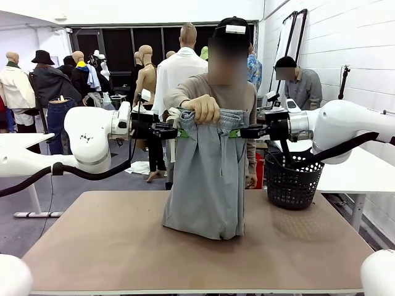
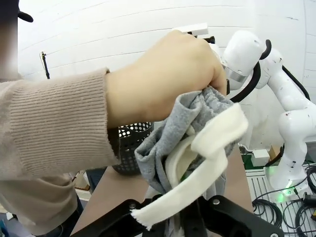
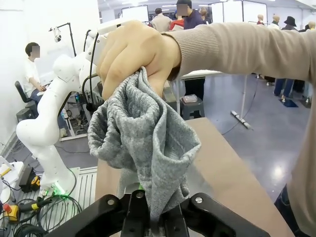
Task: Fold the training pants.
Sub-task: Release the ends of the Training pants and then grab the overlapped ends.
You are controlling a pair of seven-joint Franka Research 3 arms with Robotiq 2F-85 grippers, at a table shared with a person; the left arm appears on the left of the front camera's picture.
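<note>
The person's hand (image 1: pixel 201 109) hides the waistband middle of the training pants (image 1: pixel 207 179), which hang over the bench (image 1: pixel 92 246) centre. The left pincer (image 1: pixel 179 132) and right pincer (image 1: pixel 235 132), both level, are clamped on the waistband ends.

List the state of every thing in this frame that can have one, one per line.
training pants: hanging upright from the waistband, lower end resting on the table.
person's hand: gripping the waistband at its middle.
left tool: shut on the training pants at one waistband end.
right tool: shut on the training pants at the other end.
drawstring: hanging loose.
black basket: upright on the table.
</note>
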